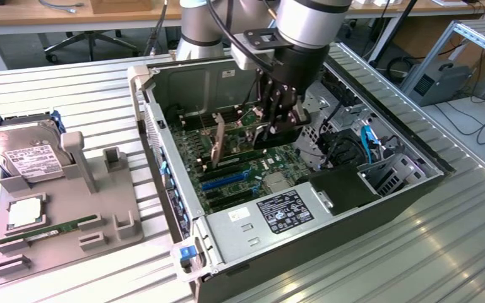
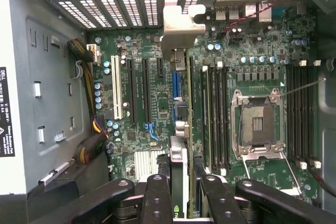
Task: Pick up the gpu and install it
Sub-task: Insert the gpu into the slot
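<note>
- Exterior view, centre of the frame: your gripper (image 1: pixel 269 126) reaches down into the open computer case (image 1: pixel 411 189), which lies on its side on the slatted metal table (image 1: pixel 444 252).
- Between the fingers you hold the gpu (image 1: pixel 219 144) on edge; its green board and pale end bracket stand upright just above the motherboard (image 1: pixel 251 167), towards the exterior view's left of the gripper.
- Hand state: the fingers are clamped on the gpu, one on each face of the card, neither fully spread nor fully closed.
- Wrist view, lower centre: the black fingers (image 2: pixel 157 198) flank the card, and the gpu (image 2: pixel 181 129) runs as a thin edge-on strip up the middle of the frame to its silver bracket near the rear slots.
- The card's lower edge lines up with the black expansion slot beside the blue one, on the CPU side; whether it is fully seated you cannot tell.
- Right of centre in the wrist view lies the bare CPU socket (image 2: pixel 258 124), with memory slots on both sides.
- Exterior view, lower centre: the power supply (image 1: pixel 280 211) with its black label fills the near corner of the case.
- Exterior view, left edge: a grey parts holder (image 1: pixel 99 196) carries a hard drive (image 1: pixel 23 151), a RAM stick (image 1: pixel 48 230) and a processor chip (image 1: pixel 25 211), well apart from the case.
</note>
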